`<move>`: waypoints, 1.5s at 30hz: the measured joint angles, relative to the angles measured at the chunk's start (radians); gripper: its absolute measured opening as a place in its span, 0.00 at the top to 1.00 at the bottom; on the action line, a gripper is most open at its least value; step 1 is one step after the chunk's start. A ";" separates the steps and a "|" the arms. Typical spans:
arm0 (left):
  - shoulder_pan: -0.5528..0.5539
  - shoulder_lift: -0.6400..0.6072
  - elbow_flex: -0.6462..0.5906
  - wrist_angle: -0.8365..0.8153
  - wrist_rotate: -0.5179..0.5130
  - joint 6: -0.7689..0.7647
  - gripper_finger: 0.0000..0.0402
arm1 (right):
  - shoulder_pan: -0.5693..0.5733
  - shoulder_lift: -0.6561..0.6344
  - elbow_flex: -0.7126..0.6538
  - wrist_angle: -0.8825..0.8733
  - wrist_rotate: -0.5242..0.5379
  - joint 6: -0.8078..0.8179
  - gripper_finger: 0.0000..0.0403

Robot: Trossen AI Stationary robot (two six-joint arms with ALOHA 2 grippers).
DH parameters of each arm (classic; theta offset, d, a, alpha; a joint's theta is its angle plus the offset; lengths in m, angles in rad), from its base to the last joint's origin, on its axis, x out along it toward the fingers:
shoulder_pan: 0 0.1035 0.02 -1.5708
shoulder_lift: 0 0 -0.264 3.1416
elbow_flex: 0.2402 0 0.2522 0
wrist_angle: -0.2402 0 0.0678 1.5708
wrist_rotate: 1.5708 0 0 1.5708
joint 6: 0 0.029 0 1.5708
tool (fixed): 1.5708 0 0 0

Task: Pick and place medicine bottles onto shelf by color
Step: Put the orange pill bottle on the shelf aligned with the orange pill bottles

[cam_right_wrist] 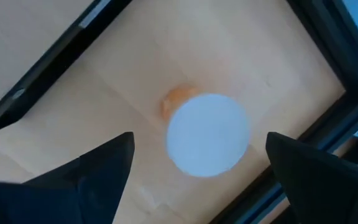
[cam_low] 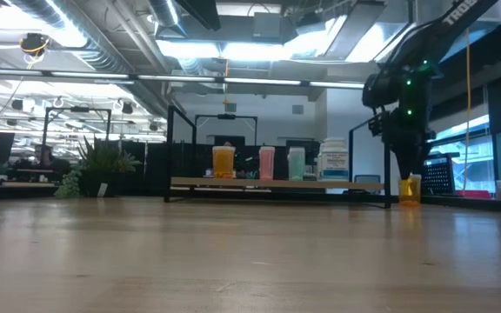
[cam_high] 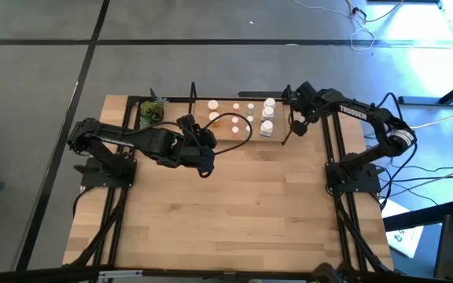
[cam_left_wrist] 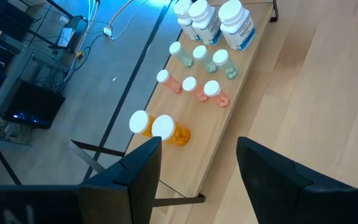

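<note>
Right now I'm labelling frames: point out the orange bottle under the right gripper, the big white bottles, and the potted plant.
Orange white-capped bottle [cam_right_wrist: 208, 135]: right wrist view, round cap top.
Large white bottles [cam_left_wrist: 236, 22]: left wrist view, nearest one's cap.
Small green potted plant [cam_high: 152, 112]: high view, leaves.

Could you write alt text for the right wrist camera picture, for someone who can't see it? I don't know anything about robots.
Looking straight down, a small orange bottle with a round white cap stands on a light wooden surface. The right gripper is above it, and its two dark fingers are spread wide on either side without touching it. Thin black frame bars cross the corners.
</note>
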 joint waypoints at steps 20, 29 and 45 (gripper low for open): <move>0.000 0.000 0.000 0.000 0.000 0.000 0.50 | -0.022 0.063 0.000 0.048 0.001 -0.043 0.18; 0.000 0.000 0.000 0.000 0.000 0.000 0.50 | -0.021 0.063 0.000 0.047 -0.016 -0.043 0.42; 0.000 0.000 0.000 0.000 0.000 0.000 0.50 | -0.021 0.061 0.001 0.013 -0.020 -0.015 0.48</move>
